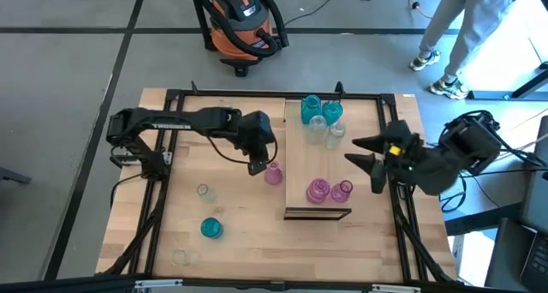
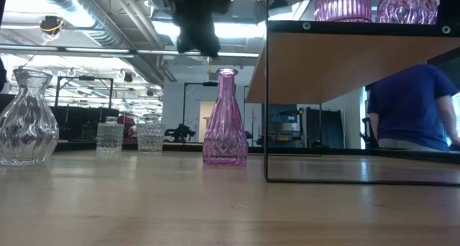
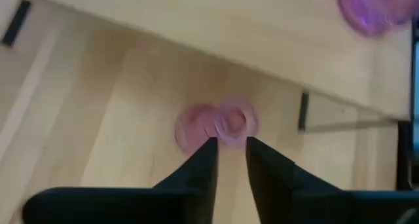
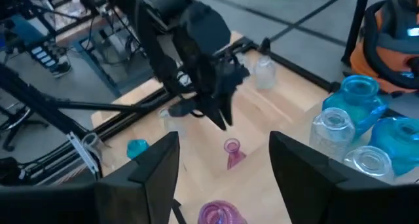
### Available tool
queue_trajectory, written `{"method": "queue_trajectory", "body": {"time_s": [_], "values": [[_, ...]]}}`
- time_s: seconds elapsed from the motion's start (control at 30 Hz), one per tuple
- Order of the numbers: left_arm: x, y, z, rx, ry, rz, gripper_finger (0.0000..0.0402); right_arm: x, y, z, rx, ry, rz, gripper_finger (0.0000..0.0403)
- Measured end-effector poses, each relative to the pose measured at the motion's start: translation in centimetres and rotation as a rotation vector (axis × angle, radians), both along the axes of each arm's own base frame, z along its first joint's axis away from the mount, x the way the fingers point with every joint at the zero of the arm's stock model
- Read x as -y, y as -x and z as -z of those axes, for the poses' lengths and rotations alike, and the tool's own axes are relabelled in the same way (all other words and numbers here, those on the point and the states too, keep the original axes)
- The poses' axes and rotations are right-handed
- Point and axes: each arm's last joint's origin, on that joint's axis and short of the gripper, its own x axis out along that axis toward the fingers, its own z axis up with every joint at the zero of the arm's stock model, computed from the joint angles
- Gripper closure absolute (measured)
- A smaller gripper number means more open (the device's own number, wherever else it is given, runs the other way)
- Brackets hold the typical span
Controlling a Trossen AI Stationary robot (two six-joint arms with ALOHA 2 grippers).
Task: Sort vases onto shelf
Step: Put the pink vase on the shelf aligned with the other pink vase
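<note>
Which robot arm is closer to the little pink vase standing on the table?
The left. Its pincer hangs right above the pink vase, which stands beside the shelf. The right pincer waits off the shelf's far side, with the whole shelf between.

Bare wood lay open mid-shelf (image 1: 301, 160) between the teal and clear glass vases (image 1: 321, 117) at its far end and two pink vases (image 1: 329, 190) near its dark-edged end.
</note>
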Motion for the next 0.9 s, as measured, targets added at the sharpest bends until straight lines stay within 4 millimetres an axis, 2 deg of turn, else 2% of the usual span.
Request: {"method": "queue_trajectory", "body": {"time_s": [0.1, 0.23, 0.33, 0.53, 0.77, 0.9], "values": [[-1.0, 0.3, 1.0, -0.021, 0.015, -0.043, 0.0279, -0.5, 0.7, 0.2, 0.004, 0.023, 0.011, 0.0184], [-1.7, 0.2, 1.1, 0.002, 0.057, -0.102, 0.0224, -0.5, 1.0, 0.4, 0.001, 0.027, 0.034, 0.0184], [-1.5, -0.2, 0.8, 0.046, 0.096, -0.094, 0.0202, -0.4, 1.0, 0.4, -0.008, 0.033, 0.038, 0.0184], [-0.6, -1.4, 2.1, 0.031, 0.105, -0.091, 0.0201, -0.4, 1.1, 0.5, -0.012, 0.038, 0.037, 0.0184], [-1.0, -2.2, 3.8, -0.025, 0.062, -0.187, 0.0204, -0.4, 1.0, 0.4, -0.009, 0.028, 0.034, 0.0184], [-1.1, -2.3, 4.3, -0.057, 0.068, -0.19, 0.0219, -0.4, 1.0, 0.4, -0.006, 0.011, 0.036, 0.0184]]}}
